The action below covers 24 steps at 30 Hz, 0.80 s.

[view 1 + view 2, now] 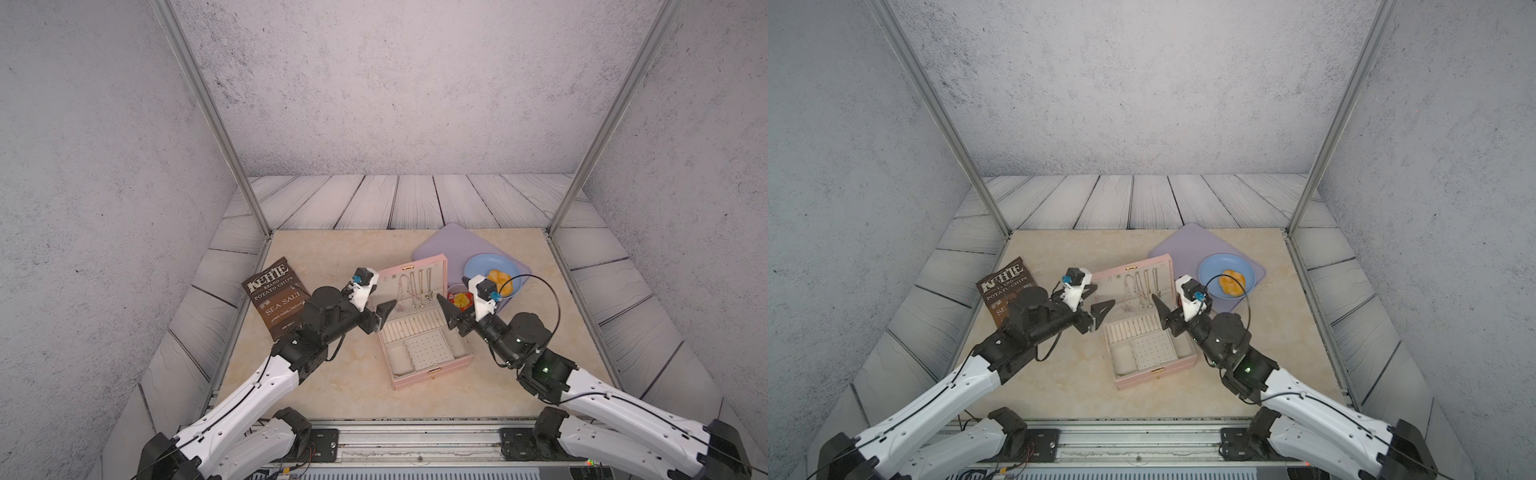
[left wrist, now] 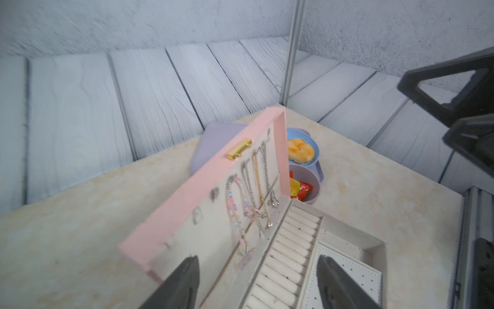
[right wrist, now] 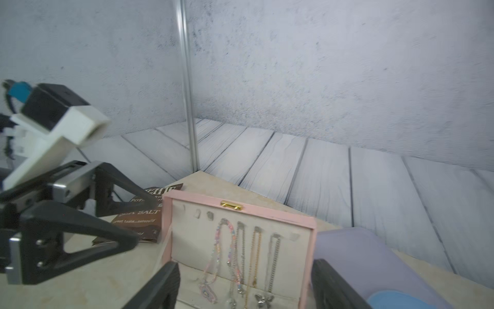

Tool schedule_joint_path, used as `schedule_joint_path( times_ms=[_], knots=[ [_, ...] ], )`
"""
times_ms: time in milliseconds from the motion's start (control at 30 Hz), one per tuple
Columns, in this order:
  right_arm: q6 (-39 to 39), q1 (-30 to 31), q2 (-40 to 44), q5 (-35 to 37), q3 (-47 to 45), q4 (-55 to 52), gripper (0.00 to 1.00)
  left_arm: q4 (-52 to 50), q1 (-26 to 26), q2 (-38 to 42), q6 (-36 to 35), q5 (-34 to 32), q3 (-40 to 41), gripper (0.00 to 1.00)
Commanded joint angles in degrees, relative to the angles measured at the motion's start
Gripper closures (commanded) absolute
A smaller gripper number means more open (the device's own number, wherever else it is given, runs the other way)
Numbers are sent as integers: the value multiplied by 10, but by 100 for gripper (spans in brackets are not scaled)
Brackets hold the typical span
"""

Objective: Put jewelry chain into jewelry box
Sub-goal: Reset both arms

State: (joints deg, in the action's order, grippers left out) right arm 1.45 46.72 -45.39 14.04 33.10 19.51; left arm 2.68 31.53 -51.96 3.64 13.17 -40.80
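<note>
The pale pink jewelry box stands open mid-table, its lid upright at the far side. Several chains hang from hooks on the cream lid lining. The leftmost is the pale pinkish jewelry chain, and no gripper touches it. My left gripper hovers open at the box's left side, by the lid. My right gripper hovers open at the right side, facing the lid. Nothing sits between either pair of fingers.
A brown chips bag lies left of the box. Behind and right of the box are a lilac mat, a blue plate with a yellow bun, and a small bowl of snack packets.
</note>
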Motion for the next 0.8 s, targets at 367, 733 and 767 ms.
schedule_joint_path(
  times_ms=[367,733,767],
  knots=[
    [177,-529,-69,-117,-90,-78,1,115,-292,31,77,-286,158,12],
    [69,-531,-287,-150,-156,242,1,339,-304,-139,-2,-230,245,1],
    [71,-531,-305,-154,-162,279,1,380,-304,-155,-6,-219,253,1]
  ],
)
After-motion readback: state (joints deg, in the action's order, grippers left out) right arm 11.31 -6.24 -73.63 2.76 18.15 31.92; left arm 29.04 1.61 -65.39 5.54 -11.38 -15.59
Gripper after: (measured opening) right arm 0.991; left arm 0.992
